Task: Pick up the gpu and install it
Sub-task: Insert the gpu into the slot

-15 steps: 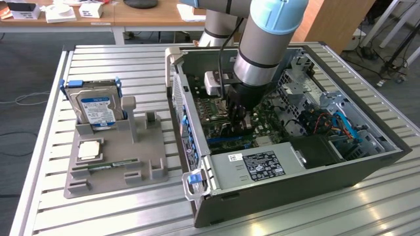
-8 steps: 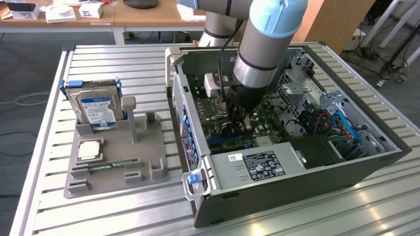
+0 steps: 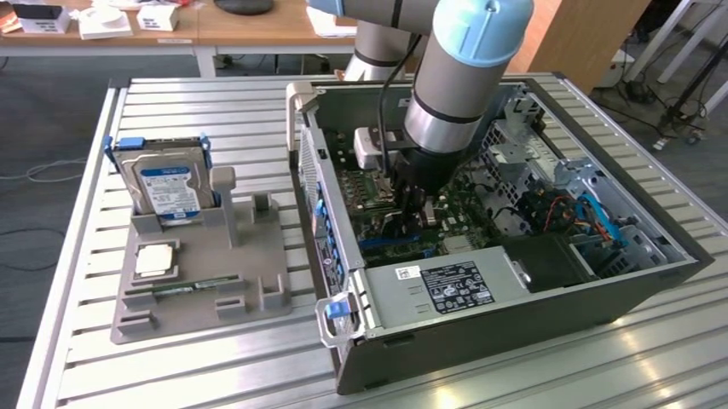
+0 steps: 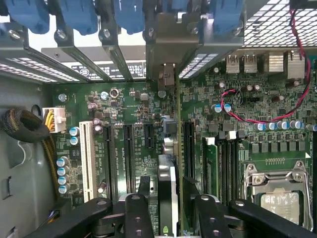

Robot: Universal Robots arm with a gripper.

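Inside the open computer case (image 3: 489, 341), the gripper (image 4: 173, 201) straddles the graphics card (image 4: 177, 148), which stands edge-on in a motherboard (image 4: 124, 99) slot. Its jaws are spread wide and hold nothing. The card looks seated and let go; leaving calls for a straight lift.

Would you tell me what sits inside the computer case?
A green motherboard, a power supply and the gpu standing edge-on in a slot; the arm covers part of the board.
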